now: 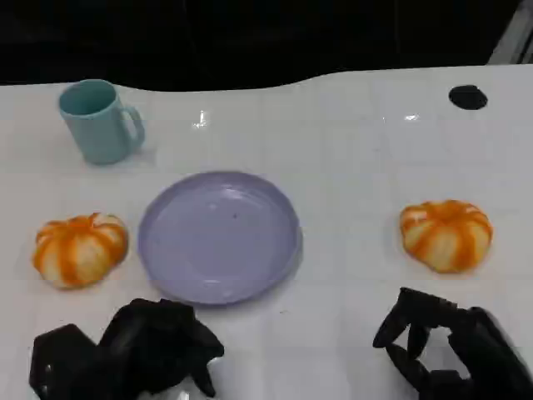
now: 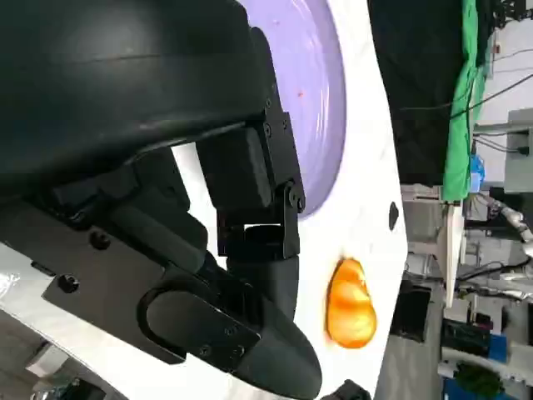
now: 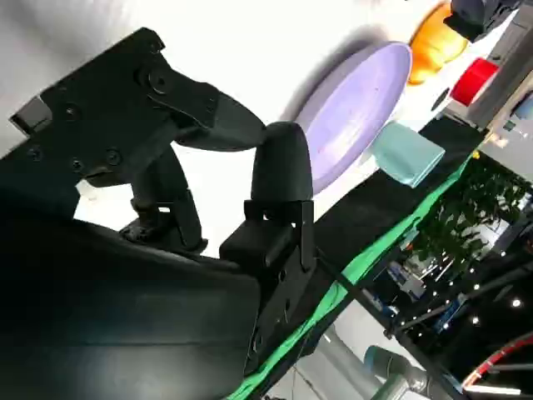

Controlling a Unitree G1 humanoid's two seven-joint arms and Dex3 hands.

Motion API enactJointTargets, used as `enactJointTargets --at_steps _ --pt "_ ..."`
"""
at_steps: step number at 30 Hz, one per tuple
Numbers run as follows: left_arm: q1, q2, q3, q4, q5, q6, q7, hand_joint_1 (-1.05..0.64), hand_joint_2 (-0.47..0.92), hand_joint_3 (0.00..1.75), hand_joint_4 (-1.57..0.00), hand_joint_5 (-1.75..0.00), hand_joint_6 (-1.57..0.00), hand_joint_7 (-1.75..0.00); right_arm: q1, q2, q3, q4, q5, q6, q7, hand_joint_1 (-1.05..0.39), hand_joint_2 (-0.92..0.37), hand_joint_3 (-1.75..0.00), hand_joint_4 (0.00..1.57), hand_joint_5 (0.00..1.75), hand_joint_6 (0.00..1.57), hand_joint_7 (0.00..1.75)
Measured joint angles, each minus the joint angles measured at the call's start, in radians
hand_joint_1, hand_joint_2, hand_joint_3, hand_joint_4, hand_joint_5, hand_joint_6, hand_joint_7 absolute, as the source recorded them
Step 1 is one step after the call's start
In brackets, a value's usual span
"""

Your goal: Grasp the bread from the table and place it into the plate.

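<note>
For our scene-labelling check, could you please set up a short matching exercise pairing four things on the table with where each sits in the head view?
Things:
1. cup
2. plate
3. left bread
4. right bread

Places:
A. centre of the table
B. ahead of the right hand
C. far left corner
D. left of the plate, near the left hand

Pairs: 1-C, 2-A, 3-D, 4-B

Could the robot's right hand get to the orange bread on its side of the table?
Probably yes. The right hand sits just in front of the right bread, holding nothing, with only bare white table between them. The plate lies off to the side.
</note>
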Motion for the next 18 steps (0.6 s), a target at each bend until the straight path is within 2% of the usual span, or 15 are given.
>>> enactJointTargets --at_steps 18 --pt "-0.002 0.000 0.001 0.002 0.000 -0.008 0.000 -1.05 0.82 0.00 -1.45 -1.02 -1.57 -0.49 0.000 0.000 0.000 0.000 0.004 0.001 0.002 -0.33 -0.49 -1.00 0.72 1.75 0.69 1.36"
